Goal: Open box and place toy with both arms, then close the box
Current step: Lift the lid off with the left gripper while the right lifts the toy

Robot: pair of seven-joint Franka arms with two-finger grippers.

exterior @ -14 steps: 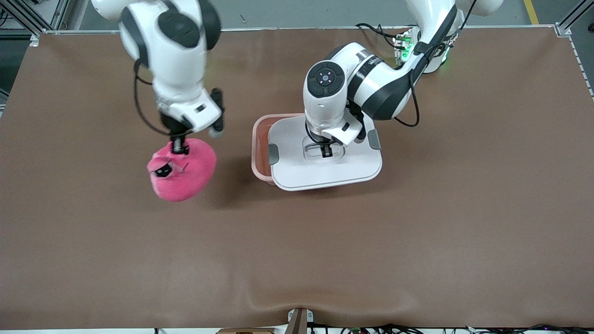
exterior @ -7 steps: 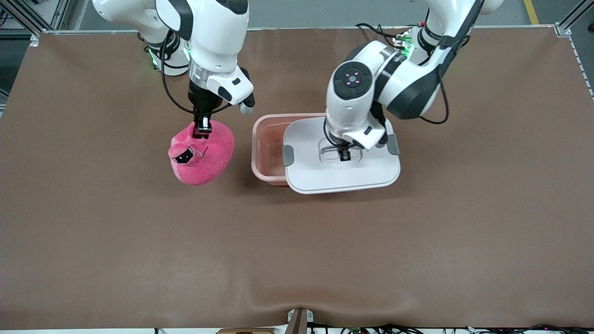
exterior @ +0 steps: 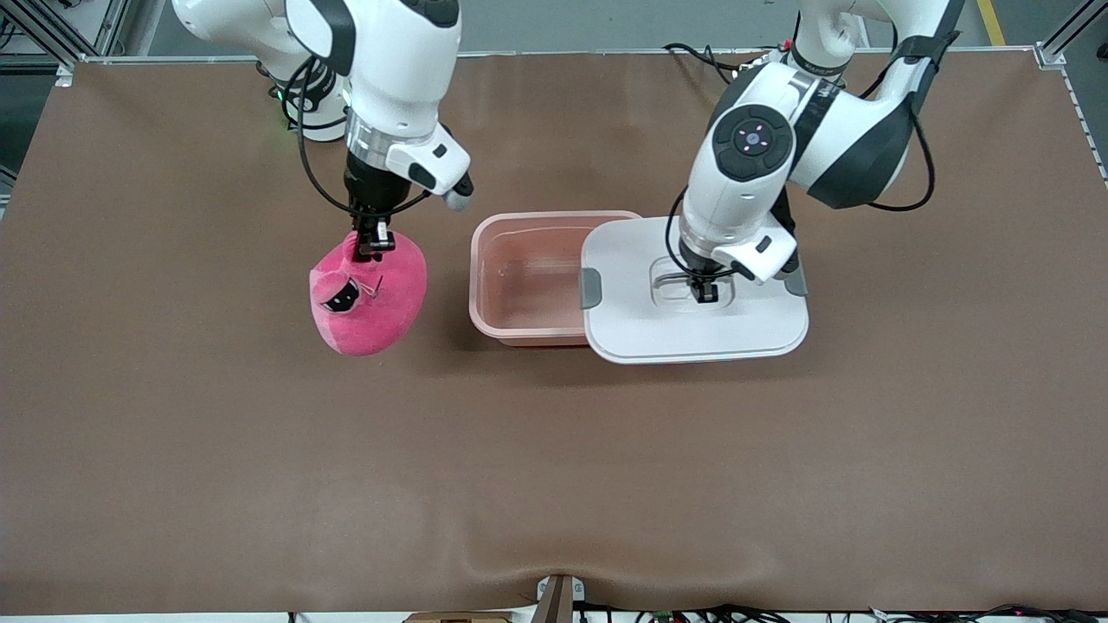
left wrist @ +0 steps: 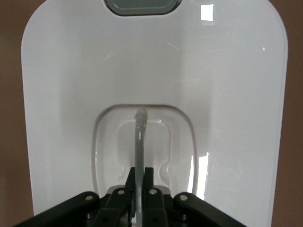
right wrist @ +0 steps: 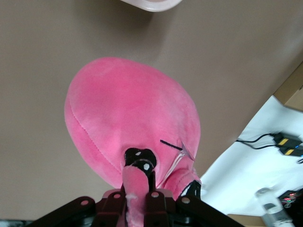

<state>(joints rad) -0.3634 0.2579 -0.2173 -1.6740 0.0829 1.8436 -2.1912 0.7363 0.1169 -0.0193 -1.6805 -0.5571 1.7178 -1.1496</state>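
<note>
The pale pink box point(exterior: 528, 275) stands uncovered in the middle of the table. Its white lid point(exterior: 692, 324) hangs from the grey handle point(left wrist: 140, 137), overlapping the box's end toward the left arm. My left gripper point(exterior: 703, 290) is shut on that handle point(left wrist: 139, 177). A grey clip point(left wrist: 141, 5) shows at the lid's edge. The bright pink toy point(exterior: 368, 298) hangs over the table beside the box, toward the right arm's end. My right gripper point(exterior: 374, 244) is shut on a tuft of its plush point(right wrist: 137, 182). The toy point(right wrist: 128, 113) dangles with its eyes toward the front camera.
A brown mat point(exterior: 554, 476) covers the whole table, with a ripple near its front edge. Cables point(exterior: 701, 56) lie by the left arm's base. A corner of the box rim point(right wrist: 151, 4) shows in the right wrist view.
My left gripper has carried the lid toward the left arm's end, uncovering most of the box. My right gripper has brought the toy closer to the box.
</note>
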